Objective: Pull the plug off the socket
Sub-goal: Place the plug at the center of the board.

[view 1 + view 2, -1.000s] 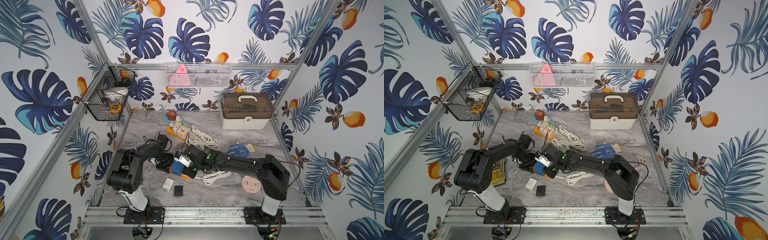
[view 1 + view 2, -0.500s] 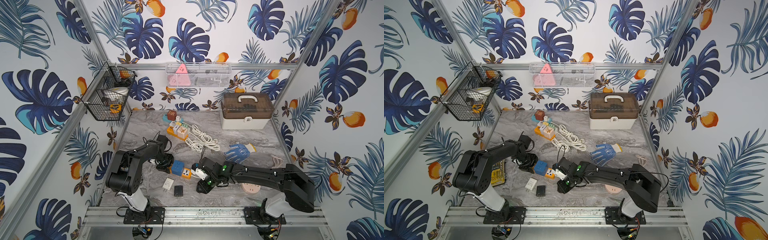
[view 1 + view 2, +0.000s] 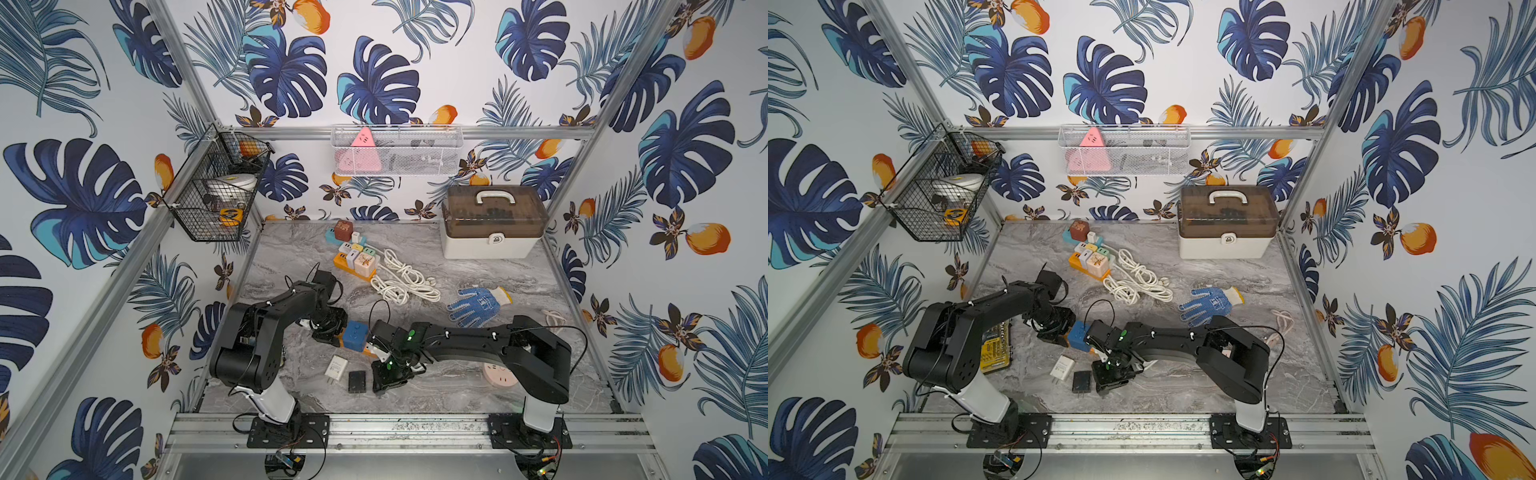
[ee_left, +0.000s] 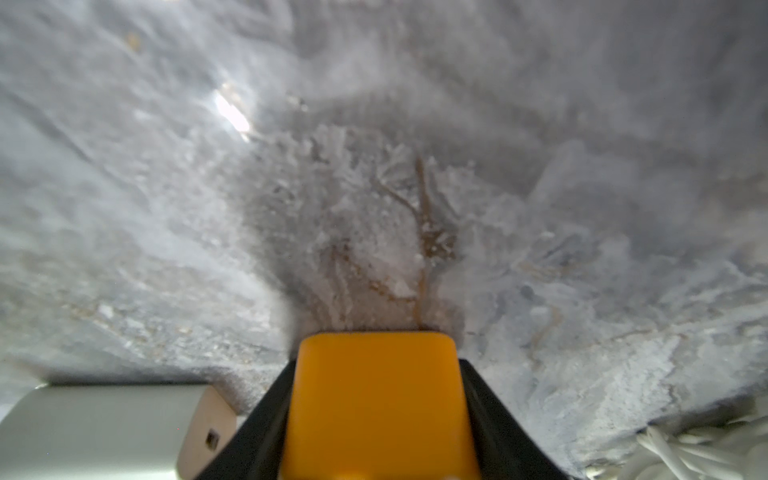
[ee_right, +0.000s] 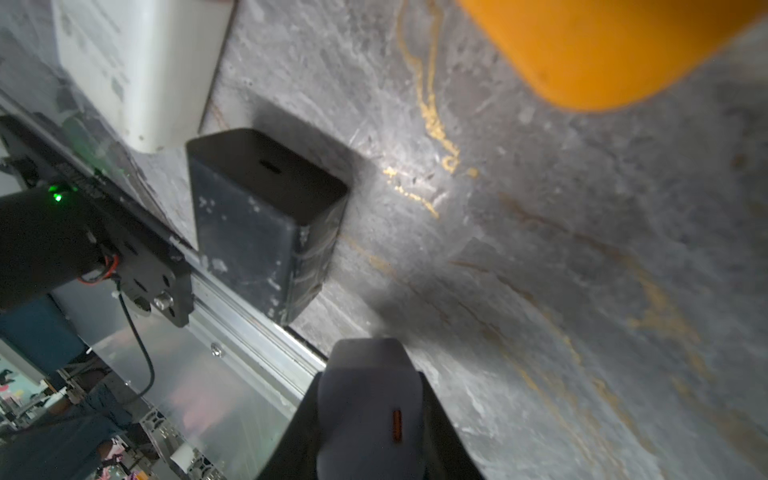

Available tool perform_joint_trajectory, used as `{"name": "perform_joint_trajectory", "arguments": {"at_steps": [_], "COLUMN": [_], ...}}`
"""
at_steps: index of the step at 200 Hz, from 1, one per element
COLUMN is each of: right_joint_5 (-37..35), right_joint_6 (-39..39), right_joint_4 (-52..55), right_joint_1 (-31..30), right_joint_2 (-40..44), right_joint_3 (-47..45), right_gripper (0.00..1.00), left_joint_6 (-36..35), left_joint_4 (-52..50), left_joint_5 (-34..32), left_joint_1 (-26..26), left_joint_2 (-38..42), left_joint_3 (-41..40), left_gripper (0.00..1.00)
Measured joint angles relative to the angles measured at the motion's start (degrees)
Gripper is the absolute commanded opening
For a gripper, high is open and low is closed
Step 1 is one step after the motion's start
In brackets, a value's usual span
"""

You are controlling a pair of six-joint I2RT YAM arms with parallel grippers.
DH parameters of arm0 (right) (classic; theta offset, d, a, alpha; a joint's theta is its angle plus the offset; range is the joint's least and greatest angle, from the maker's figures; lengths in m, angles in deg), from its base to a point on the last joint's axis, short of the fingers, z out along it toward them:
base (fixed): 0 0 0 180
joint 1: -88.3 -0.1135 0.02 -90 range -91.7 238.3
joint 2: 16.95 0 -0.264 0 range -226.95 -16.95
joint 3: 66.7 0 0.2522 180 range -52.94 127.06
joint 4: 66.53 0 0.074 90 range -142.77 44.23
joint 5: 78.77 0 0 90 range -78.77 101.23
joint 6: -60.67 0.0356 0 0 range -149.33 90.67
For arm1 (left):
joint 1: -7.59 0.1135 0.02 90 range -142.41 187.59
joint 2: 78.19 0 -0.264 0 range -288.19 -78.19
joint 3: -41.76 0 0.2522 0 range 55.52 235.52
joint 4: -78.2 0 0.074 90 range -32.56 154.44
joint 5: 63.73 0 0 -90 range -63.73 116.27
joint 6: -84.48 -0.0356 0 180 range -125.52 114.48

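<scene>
The plug (image 5: 361,415) is a small dark-grey block with an orange mark, clamped in my right end effector (image 5: 370,374). My left end effector (image 4: 376,365) is clamped on the orange socket strip (image 4: 374,424), well apart from it.

Left wrist view: the power strip (image 4: 376,415) runs off the frame edge. Only its orange end shows, pinched in the left claw (image 4: 376,365). Table (image 4: 166,208) beyond is blurred.

Right wrist view: the plug (image 5: 365,415) pinched in the right claw (image 5: 368,374) is cut by the edge, prongs unseen. White charger (image 5: 137,62) cropped.

Both top views: wrists cover both claws' tips. In a top view, the pink socket (image 3: 500,376) lies half under the right arm.
</scene>
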Motion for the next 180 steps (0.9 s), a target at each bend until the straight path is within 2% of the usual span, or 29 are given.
{"name": "perform_joint_trajectory", "arguments": {"at_steps": [22, 41, 66, 110, 142, 180], "right_joint_5": [-0.2, -0.7, -2.0, -5.9, -10.4, -16.9], "right_joint_6": [2.1, 2.3, 2.3, -0.2, -7.6, -24.7], "right_joint_4": [0.7, 1.7, 3.1, 5.7, 6.3, 1.0], "right_joint_1": [-0.1, -0.2, -0.2, -0.2, -0.2, 1.1], "right_joint_2": [-1.3, -2.3, -2.3, 2.4, 8.0, 9.5], "right_joint_3": [1.5, 3.0, 4.2, 5.1, 5.3, 2.5], "right_gripper": [0.52, 0.62, 0.68, 0.72, 0.86, 0.9], "left_joint_6": [0.0, 0.2, 0.9, 1.0, 1.0, 1.0], "left_joint_4": [0.3, 0.5, 0.5, 0.5, 0.5, 0.5], "left_joint_5": [0.0, 0.2, 0.2, 0.2, 0.2, 0.7], "left_joint_1": [0.0, 0.0, 0.0, 0.0, 0.0, 0.0], "left_joint_2": [0.2, 0.3, 0.3, 0.3, 0.3, -0.2], "left_joint_3": [-0.3, -0.4, -0.4, -0.3, -0.4, -0.3], "left_gripper": [0.0, 0.0, 0.0, 0.0, 0.0, 0.0]}}
